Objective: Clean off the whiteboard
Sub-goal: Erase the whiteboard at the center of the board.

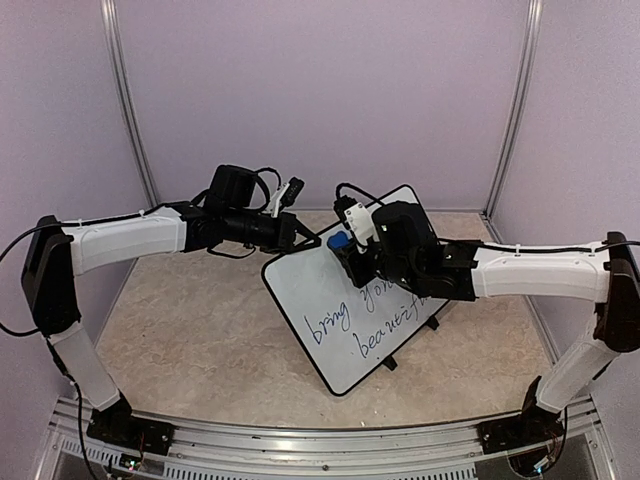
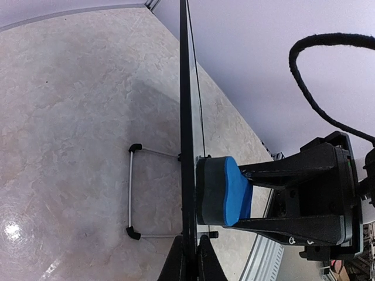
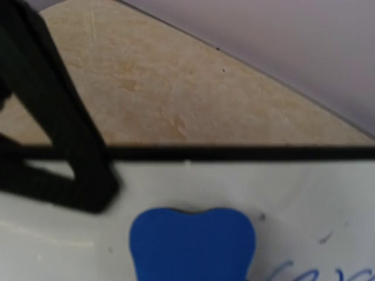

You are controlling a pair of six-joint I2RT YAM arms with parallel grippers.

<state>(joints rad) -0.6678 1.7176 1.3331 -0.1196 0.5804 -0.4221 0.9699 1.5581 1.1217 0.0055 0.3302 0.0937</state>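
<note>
The whiteboard (image 1: 300,300) stands tilted on the table, with blue handwriting (image 1: 365,320) across its lower half. My left gripper (image 1: 304,240) is shut on its upper left rim. In the left wrist view the board is an edge-on black line (image 2: 186,88) clamped between my fingers (image 2: 174,264). My right gripper (image 1: 352,255) is shut on the blue eraser (image 1: 340,243). The eraser's dark felt face presses against the board's writing side (image 2: 225,190). In the right wrist view the eraser (image 3: 192,243) sits just below the black top rim (image 3: 246,153); the right gripper's fingers are hidden.
A wire stand (image 2: 130,193) props the board from behind. Two black clip feet (image 1: 390,362) rest on the beige table (image 1: 190,330). Purple walls close in the back and sides. The left gripper's black finger (image 3: 58,146) lies left of the eraser in the right wrist view.
</note>
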